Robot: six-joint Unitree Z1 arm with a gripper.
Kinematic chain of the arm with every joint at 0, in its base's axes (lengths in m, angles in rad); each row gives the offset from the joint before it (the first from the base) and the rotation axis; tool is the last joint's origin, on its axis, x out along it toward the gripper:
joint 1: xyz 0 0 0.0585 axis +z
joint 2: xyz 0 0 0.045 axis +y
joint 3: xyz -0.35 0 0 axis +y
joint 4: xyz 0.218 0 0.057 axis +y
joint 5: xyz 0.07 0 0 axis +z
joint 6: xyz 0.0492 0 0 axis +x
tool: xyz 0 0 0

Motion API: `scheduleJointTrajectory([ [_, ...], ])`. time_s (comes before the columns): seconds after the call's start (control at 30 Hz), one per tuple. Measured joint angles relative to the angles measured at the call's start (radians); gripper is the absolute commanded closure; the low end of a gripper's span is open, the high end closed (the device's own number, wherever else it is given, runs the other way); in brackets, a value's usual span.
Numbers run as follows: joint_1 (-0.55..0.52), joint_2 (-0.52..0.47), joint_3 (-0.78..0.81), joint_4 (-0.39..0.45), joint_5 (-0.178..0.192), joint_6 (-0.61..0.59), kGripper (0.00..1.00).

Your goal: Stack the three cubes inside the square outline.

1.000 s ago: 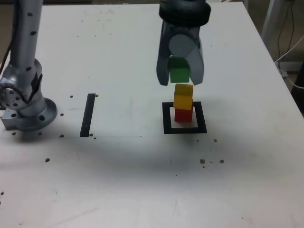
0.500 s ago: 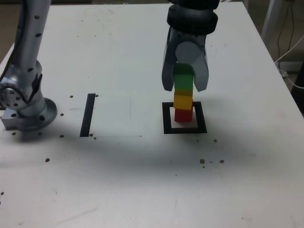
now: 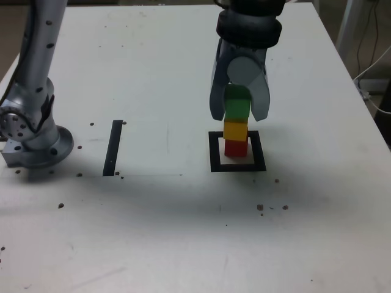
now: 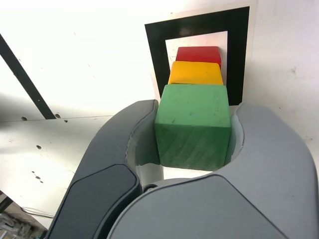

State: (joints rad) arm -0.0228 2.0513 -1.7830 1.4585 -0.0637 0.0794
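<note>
On the desk (image 3: 153, 226), a straight black tape strip (image 3: 113, 148) lies well apart on the exterior view's left of the square outline (image 3: 215, 160), where the red cube (image 3: 236, 148) sits with the yellow cube (image 3: 235, 130) on it. The end effector (image 3: 239, 113) pinches the green cube (image 3: 237, 107) above them (only the exterior view shows the arm's base (image 3: 40, 146)).

Cubes: 1 red (image 3: 236, 149), 1 yellow-orange (image 3: 235, 130), 1 green (image 3: 237, 108) w/ darker streaks on one face. Outline (image 3: 215, 160) blk w/ pale centre, strip (image 3: 113, 148) solid blk; table (image 3: 165, 232) white-grey w/ brown specks, gripper (image 4: 193, 130) grey w/ darker grey parts.
</note>
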Motion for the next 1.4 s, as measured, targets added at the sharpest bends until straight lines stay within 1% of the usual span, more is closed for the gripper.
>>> scheduleJointTrajectory([
  [0.07, -0.001, 0.000, 0.003, -0.001, -0.002, 0.000, 0.71],
  [0.1, -0.002, 0.000, 0.004, -0.001, -0.003, 0.000, 0.69],
  [0.13, -0.002, 0.000, 0.007, -0.001, -0.004, 0.000, 0.66],
  [0.2, -0.003, 0.000, 0.013, -0.004, -0.009, 0.002, 0.52],
  [0.33, -0.006, 0.002, 0.020, -0.018, -0.022, 0.017, 0.14],
  [0.37, -0.007, 0.003, 0.022, -0.021, -0.024, 0.021, 0.10],
  [0.4, -0.007, 0.003, 0.024, -0.024, -0.026, 0.024, 0.08],
  [0.83, -0.008, 0.003, 0.048, -0.039, -0.030, 0.026, 0.03],
  [0.93, -0.008, -0.007, 0.066, -0.050, -0.024, 0.026, 0.01],
  [1.0, -0.008, -0.026, 0.075, -0.055, -0.009, 0.025, 0.01],
  [1.2, -0.008, -0.126, 0.113, -0.056, 0.060, -0.003, 0.00],
  [1.3, -0.008, -0.167, 0.136, -0.055, 0.078, -0.016, 0.00],
  [1.4, -0.008, -0.210, 0.174, -0.051, 0.087, -0.026, 0.00],
])
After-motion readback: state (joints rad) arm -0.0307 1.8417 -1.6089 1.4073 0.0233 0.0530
